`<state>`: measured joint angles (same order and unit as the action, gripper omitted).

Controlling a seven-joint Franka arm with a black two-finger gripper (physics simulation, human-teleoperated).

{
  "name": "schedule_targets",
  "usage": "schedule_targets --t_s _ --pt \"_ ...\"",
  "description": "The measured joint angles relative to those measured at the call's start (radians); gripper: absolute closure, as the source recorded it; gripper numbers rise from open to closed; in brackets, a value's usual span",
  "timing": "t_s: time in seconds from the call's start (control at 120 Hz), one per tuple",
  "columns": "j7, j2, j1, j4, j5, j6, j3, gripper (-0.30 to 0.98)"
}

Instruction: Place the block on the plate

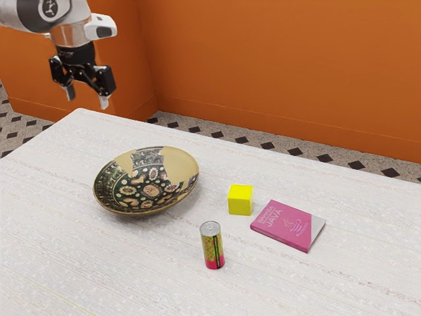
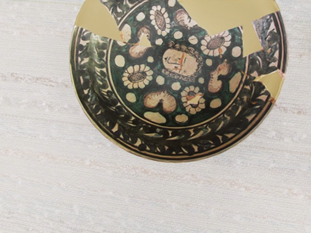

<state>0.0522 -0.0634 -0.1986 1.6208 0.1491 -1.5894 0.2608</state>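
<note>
My gripper (image 1: 86, 102) hangs high over the table's far left corner in the exterior view, open, with nothing between its fingers. The yellow block (image 1: 240, 199) rests on the table between the plate and a pink book. The plate (image 1: 150, 189), a wide patterned bowl-like dish in dark green and tan, stands to the exterior view's left of the block, below and to the right of my gripper there. In the wrist view the plate (image 2: 181, 63) lies on the pale tabletop.
A can (image 1: 212, 245) stands upright near the block, towards the exterior view's bottom. The pink book (image 1: 287, 224) lies flat beside the block on the exterior view's right. The white table (image 1: 131, 270) carries them all; an orange wall rises behind.
</note>
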Motion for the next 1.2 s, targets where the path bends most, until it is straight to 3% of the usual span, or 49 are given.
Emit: schedule_targets --t_s 0.267,0.408,0.558,0.767,1.2 --pt "0.016 0.049 0.024 0.004 -0.006 -0.016 -0.002 0.00" --pt "0.037 0.148 0.057 0.006 -0.096 -0.071 -0.022 0.00" --pt "0.093 0.259 -0.034 0.003 -0.146 -0.156 -0.100 0.00" --pt "0.201 0.407 -0.105 -0.003 -0.196 -0.280 -0.137 0.00" --pt "0.390 0.747 -0.121 -0.294 -0.207 -0.419 -0.170 0.00"
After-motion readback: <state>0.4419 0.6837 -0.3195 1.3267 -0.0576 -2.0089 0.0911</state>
